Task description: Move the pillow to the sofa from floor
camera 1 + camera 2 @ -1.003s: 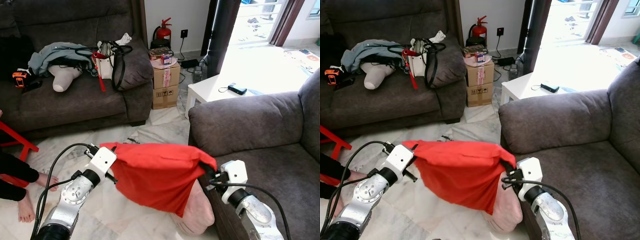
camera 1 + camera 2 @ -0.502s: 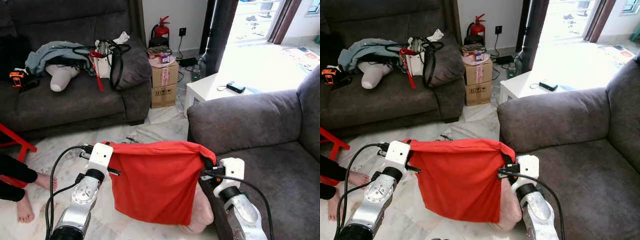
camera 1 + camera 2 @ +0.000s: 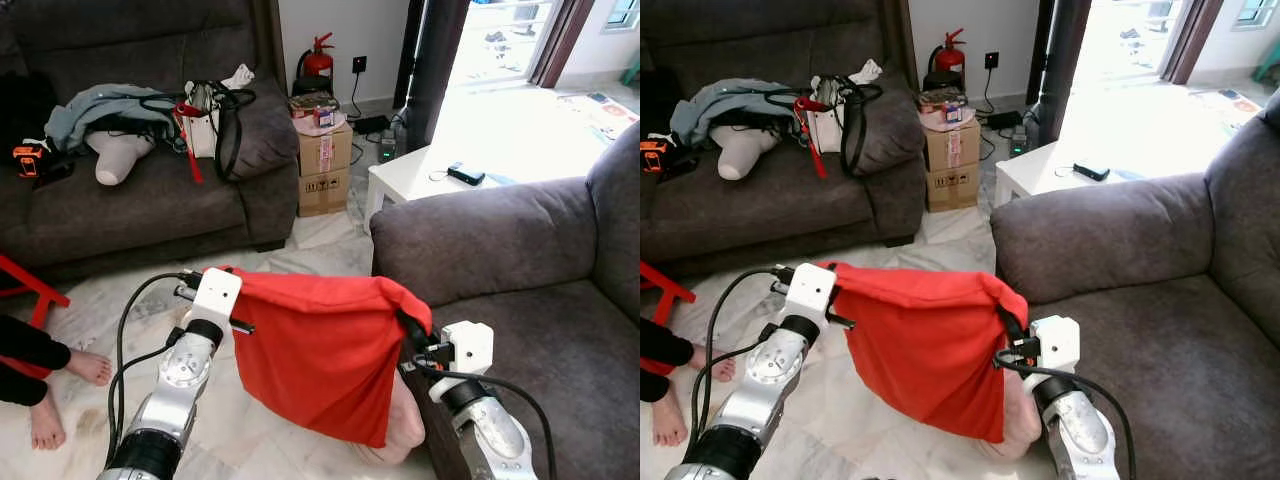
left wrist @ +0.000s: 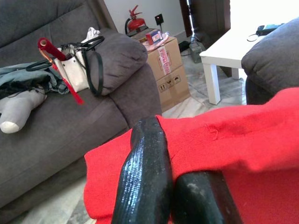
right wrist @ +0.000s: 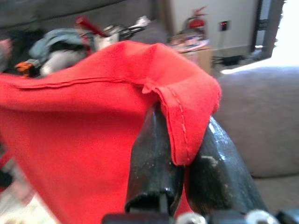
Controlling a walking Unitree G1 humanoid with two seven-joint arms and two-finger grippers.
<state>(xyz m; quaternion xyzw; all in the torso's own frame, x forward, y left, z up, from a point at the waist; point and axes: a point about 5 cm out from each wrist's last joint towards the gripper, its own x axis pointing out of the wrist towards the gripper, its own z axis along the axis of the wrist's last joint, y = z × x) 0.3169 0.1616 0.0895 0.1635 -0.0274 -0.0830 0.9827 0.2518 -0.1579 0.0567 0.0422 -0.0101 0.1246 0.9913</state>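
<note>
Two silver jointed arms end in white boxy wrist housings; black cables loop along each. The left gripper [image 4: 170, 186] and right gripper [image 5: 184, 163] have glossy, scuffed black fingers.

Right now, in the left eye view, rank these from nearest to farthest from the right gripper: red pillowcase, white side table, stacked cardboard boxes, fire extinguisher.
Measured from the right gripper:
1. Red pillowcase, pinched in its fingers.
2. White side table, ahead, beyond the sofa arm.
3. Stacked cardboard boxes, ahead and to the left.
4. Fire extinguisher, against the back wall.
</note>
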